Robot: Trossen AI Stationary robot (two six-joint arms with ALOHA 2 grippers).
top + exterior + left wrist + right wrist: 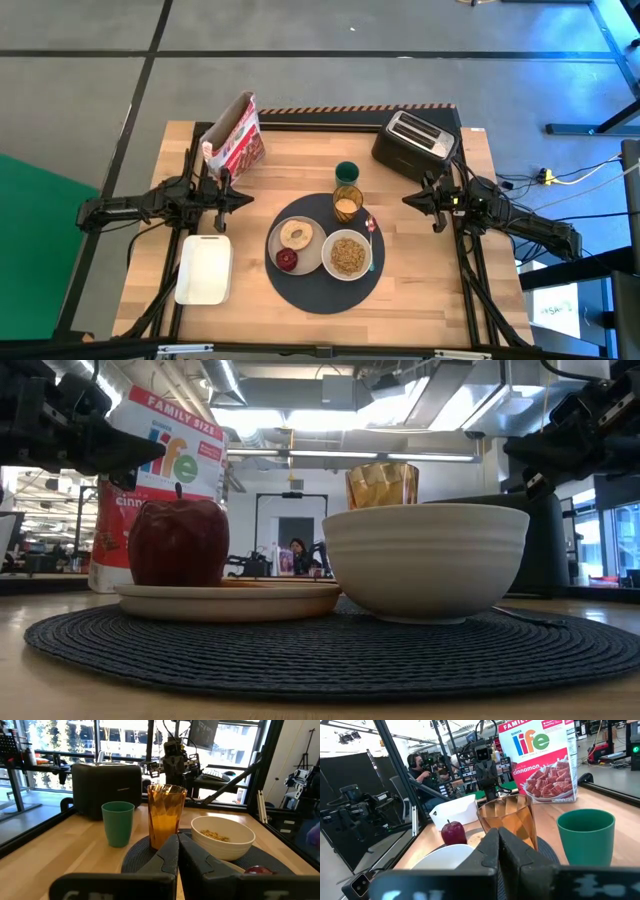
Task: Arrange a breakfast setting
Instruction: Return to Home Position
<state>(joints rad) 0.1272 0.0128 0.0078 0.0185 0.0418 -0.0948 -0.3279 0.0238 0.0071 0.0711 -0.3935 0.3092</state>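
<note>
Wooden counter (430, 300): dark grey woven mat (325, 295) at centre. Left tool (247, 198) and right tool (407, 200) hover at opposite sides of mat, fingers pressed together, holding nothing. On mat: beige plate (230, 603), white bowl (425, 565) of cereal just beside it, amber glass (347, 203) at rear edge. Green cup (346, 172) just behind glass, off mat. Red apple (287, 260) and toasted bagel (296, 234) on plate.

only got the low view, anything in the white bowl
observer: yes, the white bowl holds cereal.
operator: no green cup on my screen, where is it
observer: the small green cup stands on bare wood just off the mat, on the far side of the amber glass from your camera.
operator: and the tools
observer: the left tool and right tool hang either side of the mat, both shut and empty.
</note>
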